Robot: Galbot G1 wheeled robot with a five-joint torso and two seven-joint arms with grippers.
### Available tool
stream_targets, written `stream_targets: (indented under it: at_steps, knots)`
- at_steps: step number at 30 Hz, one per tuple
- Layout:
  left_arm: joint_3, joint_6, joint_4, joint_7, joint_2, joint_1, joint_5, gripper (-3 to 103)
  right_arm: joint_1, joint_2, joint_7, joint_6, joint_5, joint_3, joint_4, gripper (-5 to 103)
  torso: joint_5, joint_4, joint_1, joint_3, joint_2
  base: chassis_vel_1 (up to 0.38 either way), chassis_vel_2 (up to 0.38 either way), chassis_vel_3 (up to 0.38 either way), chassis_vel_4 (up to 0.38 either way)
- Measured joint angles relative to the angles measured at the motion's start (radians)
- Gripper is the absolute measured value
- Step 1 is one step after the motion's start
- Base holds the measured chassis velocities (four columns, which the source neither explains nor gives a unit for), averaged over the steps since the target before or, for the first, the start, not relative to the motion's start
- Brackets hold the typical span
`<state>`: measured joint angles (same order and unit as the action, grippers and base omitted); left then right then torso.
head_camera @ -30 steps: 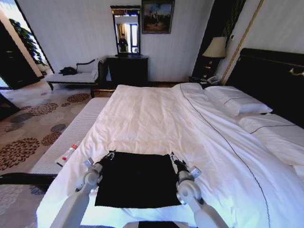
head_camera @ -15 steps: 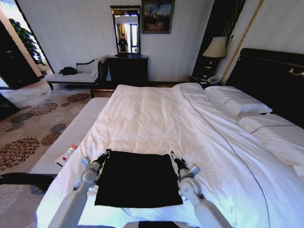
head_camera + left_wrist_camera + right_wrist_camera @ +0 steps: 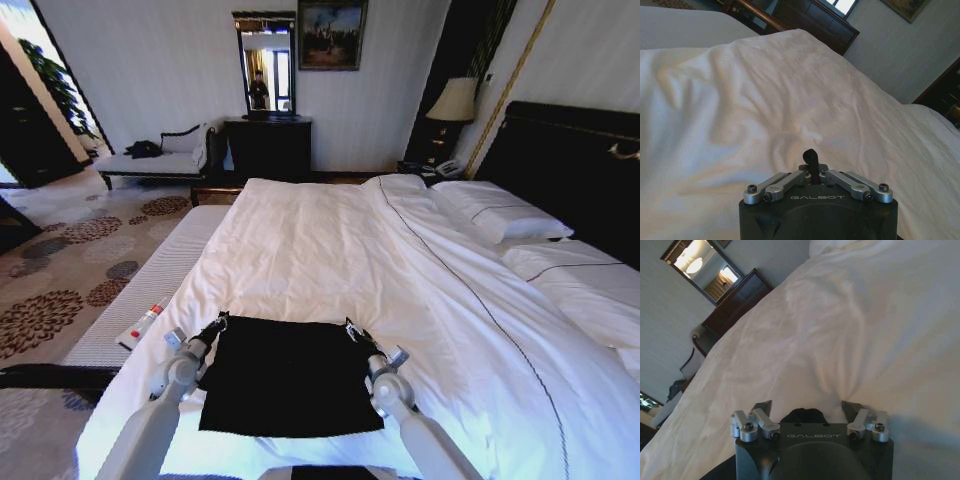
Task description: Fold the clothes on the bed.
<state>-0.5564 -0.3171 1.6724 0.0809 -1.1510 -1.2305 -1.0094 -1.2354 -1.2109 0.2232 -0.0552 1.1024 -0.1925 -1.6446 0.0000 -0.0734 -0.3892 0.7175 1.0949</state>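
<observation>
Black T-shirt lying flat on the white duvet at the near end of the bed, folded to a rough rectangle, lettering not visible.

Left hand at the far left corner of the T-shirt. Fingers drawn together in the left wrist view, a small dark strip of cloth standing up between them; pinched on the T-shirt corner. Against half a second ago: almost unchanged in place, shifted only slightly to the left.

Right hand at the far right corner of the T-shirt. In the right wrist view fingers spread apart, a dark bunch of cloth lying between them just ahead of the body; no grip on the cloth discernible. Against half a second ago: moved inward toward the left, arm angled more across the garment's right side. Against one second ago: both hands shifted slightly to the left and the left hand further forward along the bed.

T-shirt outline much as in the earlier frames; far edge between the two hands straight, near edge well short of the bed's end. Duvet creased in soft folds ahead of both hands, no fresh disturbance noted.

Small white and red object on the pale bench beside the bed to the left, same position as before. Camera view unchanged across the three head frames.
</observation>
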Motion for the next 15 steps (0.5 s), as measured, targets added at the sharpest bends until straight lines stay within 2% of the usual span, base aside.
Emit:
stream_targets:
  at_steps: [1,2,4,5,7,8,9,10,12,13,15]
  knots:
    - [0.0,0.0,0.001,0.001,0.0,-0.002,0.001,1,-0.006,0.001,-0.004,-0.002,0.0,-0.001,-0.007,74,0.0,0.0,0.0,0.0,0.0,0.0,0.0,0.0,0.0]
    - [0.0,0.0,0.001,0.001,0.0,-0.002,0.001,1,-0.006,0.001,-0.004,-0.002,0.0,-0.001,-0.007,74,0.0,0.0,0.0,0.0,0.0,0.0,0.0,0.0,0.0]
    - [0.0,0.0,0.004,0.003,0.0,-0.004,0.004,1,-0.015,0.005,-0.006,-0.004,0.001,-0.001,-0.024,62,0.0,0.0001,0.0,0.0,0.0,0.0,0.0,0.0,0.0]
    - [0.0,0.0,0.004,0.003,0.0,-0.004,0.004,1,-0.015,0.005,-0.006,-0.004,0.001,-0.001,-0.024,62,0.0,0.0001,0.0,0.0,0.0,0.0,0.0,0.0,0.0]
    - [0.0,0.0,0.007,0.005,-0.001,-0.004,0.005,1,-0.021,0.006,-0.008,-0.006,0.001,-0.002,-0.029,51,0.0,0.0001,0.0,0.0,0.0,0.0,0.0,0.0,0.0]
    - [0.0,-0.001,0.008,0.006,-0.002,-0.004,0.007,1,-0.024,0.006,-0.01,-0.007,0.001,-0.001,-0.029,51,0.0001,0.0,0.0,0.0,0.0,0.0,0.0,0.0,0.0]
    - [0.001,-0.001,0.009,0.007,-0.003,-0.004,0.008,1,-0.027,0.005,-0.012,-0.008,0.001,-0.002,-0.03,46,0.0,0.0001,0.0,0.0,0.0,0.0,0.0,0.0,0.0]
    - [0.001,-0.001,0.009,0.007,-0.003,-0.004,0.008,1,-0.027,0.005,-0.012,-0.008,0.001,-0.002,-0.03,46,0.0,0.0001,0.0,0.0,0.0,0.0,0.0,0.0,0.0]
    - [0.001,-0.001,0.01,0.007,-0.003,-0.005,0.011,1,-0.035,0.002,-0.016,-0.008,0.002,0.0,-0.033,36,0.0,0.0,0.0,0.0,0.0,0.0,0.0,0.0,0.0]
    - [0.001,-0.001,0.01,0.007,-0.003,-0.005,0.011,1,-0.035,0.002,-0.016,-0.008,0.002,0.0,-0.033,36,0.0,0.0,0.0,0.0,0.0,0.0,0.0,0.0,0.0]
    - [-0.001,-0.001,0.012,0.007,-0.003,-0.009,0.012,1,-0.043,0.0,-0.019,-0.007,0.001,0.004,-0.037,25,0.0,0.0,0.0,0.0,0.0,0.0,0.0,0.0,0.0]
